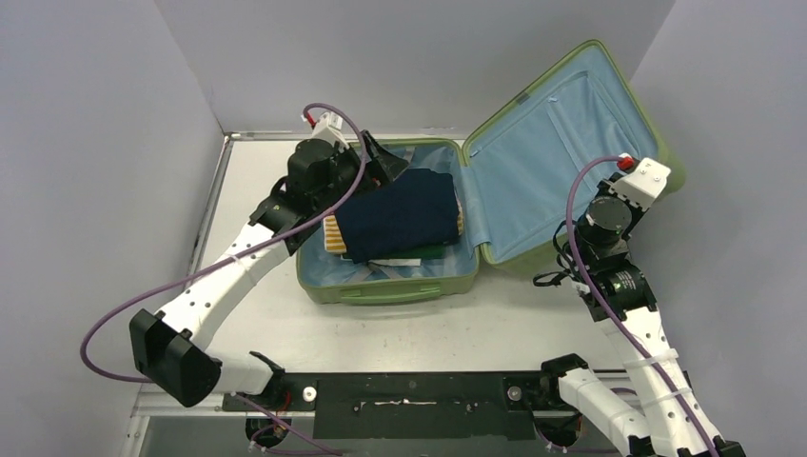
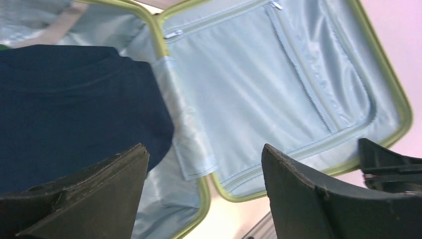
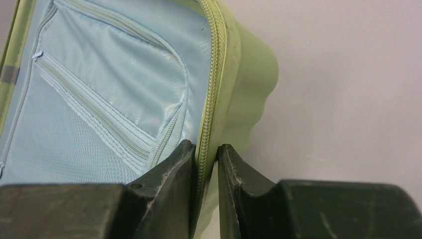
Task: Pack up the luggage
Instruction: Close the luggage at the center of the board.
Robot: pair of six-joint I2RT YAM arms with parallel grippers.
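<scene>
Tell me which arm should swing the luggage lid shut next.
Right, most likely. The right gripper straddles the rim of the luggage at its raised lid, jaws closed on it. The left gripper hangs open over the navy garment in the base, away from the lid.

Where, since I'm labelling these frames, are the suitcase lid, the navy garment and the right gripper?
suitcase lid (image 1: 542, 162): top view, on its blue lining.
navy garment (image 1: 400, 217): top view, middle of the folded cloth.
right gripper (image 3: 205, 148): right wrist view, between its fingertips, at the lid's rim.
</scene>
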